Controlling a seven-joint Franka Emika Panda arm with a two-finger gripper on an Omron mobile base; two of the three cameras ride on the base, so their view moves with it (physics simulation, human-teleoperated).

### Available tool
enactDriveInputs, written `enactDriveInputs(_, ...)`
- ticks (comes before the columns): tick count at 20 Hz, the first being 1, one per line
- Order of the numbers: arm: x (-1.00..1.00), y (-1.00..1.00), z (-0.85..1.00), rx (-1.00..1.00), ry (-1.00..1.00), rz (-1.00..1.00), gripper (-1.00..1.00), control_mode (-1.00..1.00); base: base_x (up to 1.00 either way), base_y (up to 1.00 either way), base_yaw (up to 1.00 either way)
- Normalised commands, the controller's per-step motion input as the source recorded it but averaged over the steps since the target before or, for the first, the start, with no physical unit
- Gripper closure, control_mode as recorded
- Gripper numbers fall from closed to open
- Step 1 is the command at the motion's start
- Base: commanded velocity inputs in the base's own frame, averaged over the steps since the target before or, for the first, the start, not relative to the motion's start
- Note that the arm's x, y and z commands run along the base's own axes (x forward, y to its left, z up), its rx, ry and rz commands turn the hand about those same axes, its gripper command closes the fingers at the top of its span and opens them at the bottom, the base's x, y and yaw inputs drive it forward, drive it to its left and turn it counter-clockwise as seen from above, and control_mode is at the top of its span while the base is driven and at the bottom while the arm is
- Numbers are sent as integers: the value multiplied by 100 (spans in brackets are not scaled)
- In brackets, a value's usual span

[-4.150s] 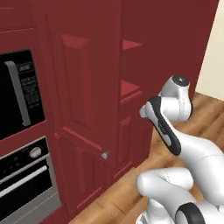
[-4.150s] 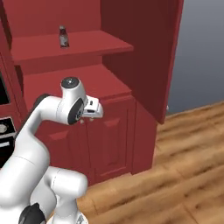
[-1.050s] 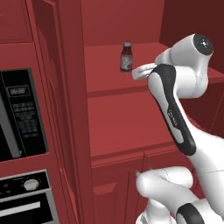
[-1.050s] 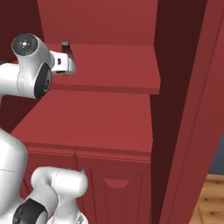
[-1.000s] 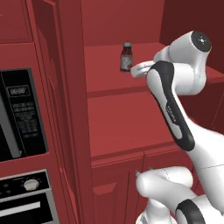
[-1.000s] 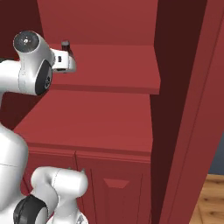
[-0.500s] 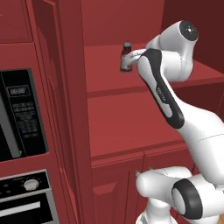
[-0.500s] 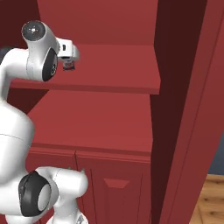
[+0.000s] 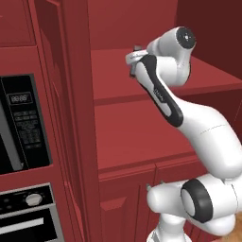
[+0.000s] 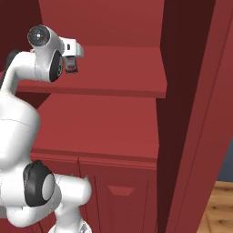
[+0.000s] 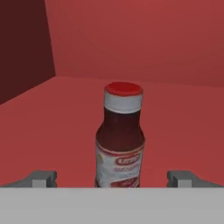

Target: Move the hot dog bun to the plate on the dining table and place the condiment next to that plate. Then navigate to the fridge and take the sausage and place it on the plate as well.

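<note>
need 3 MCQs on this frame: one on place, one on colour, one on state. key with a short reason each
1. Where does the dark red sauce bottle with a whitish label stand?
A. on the upper red cabinet shelf
B. inside the black microwave
C. on the wooden floor

2. What colour is the bottle's cap top?
A. blue
B. red
C. black

3. What is the state of the white arm's two-finger gripper?
A. shut on the bottle
B. open, one fingertip on each side of the bottle
C. shut, holding nothing

Key:
1 A: the hand view shows it upright on the red shelf board, and the right base view shows it on that shelf by the hand.
2 B: the hand view shows a red top above a whitish collar.
3 B: the two grey fingertips stand wide apart, clear of the bottle's sides.
</note>
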Motion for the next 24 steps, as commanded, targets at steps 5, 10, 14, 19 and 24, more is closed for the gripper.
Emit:
enactDriveInputs(5,51,0,5,0,9,-5,-100,-100,0,0,0)
enactDriveInputs(10,36,5,0,0,9,-2,-100,-100,0,0,0)
enactDriveInputs(14,28,17,0,0,0,0,100,-100,0,0,0)
enactDriveInputs(19,12,3,-8,0,0,0,100,-100,0,0,0)
enactDriveInputs(24,-35,-4,-1,0,-7,0,100,-100,0,0,0)
